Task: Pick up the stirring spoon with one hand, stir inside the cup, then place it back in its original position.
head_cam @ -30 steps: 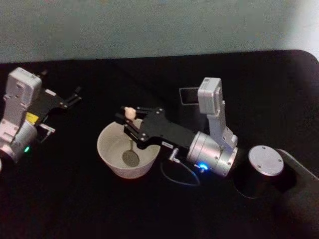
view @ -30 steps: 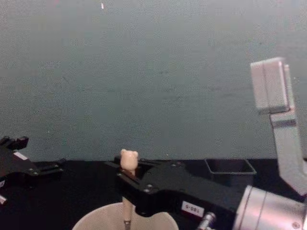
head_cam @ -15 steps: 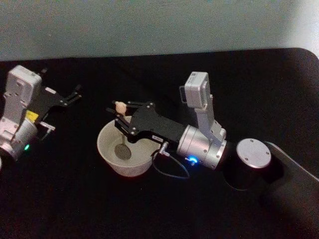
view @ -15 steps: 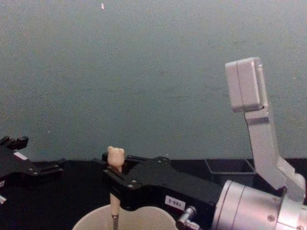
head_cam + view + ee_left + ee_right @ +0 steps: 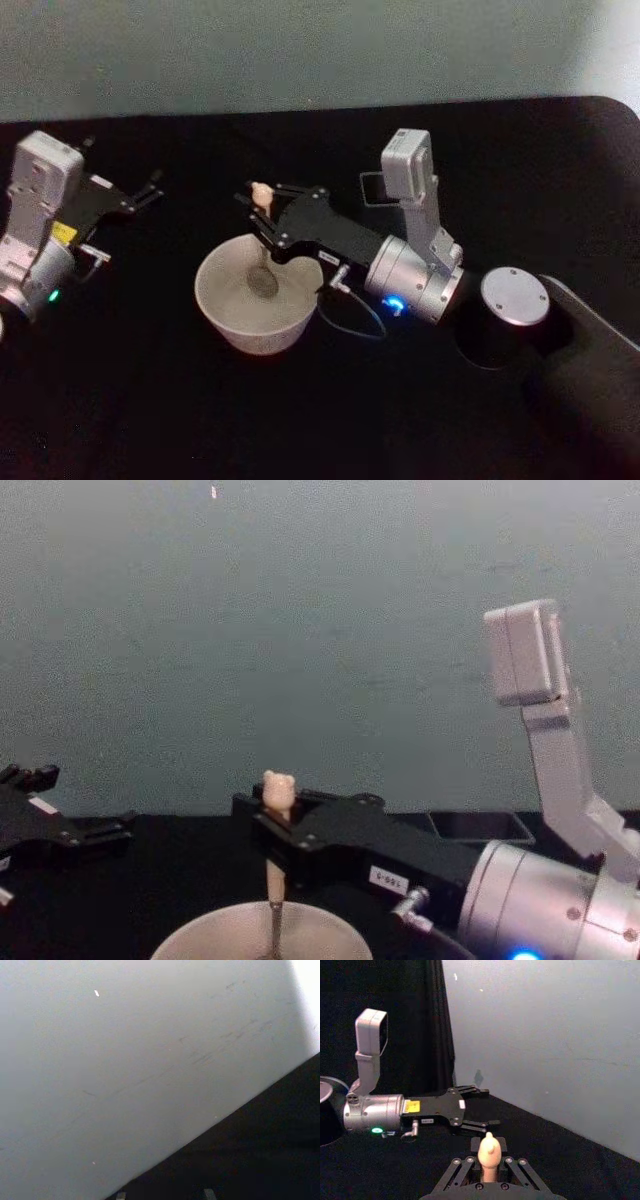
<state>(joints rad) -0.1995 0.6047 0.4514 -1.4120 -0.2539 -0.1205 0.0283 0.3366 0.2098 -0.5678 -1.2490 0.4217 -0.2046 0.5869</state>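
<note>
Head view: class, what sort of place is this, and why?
Probably a robot test bench: black table, bare pale wall, right gripper holding the stirring spoon in the cup; left gripper parked left.

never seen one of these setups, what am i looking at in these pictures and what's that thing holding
This is a robot with two arms, each ending in a black two-fingered gripper. One picture looks down from its head. One looks across the table from its chest. Two come from cameras on the wrists. On the black table stand a wide cream cup and, farther back, a dark grey square holder. The right gripper is shut on the stirring spoon, which has a wooden handle topped by a tiny bear head. Its metal bowl dips into the cup. The left gripper is parked open at the left, holding nothing.
</note>
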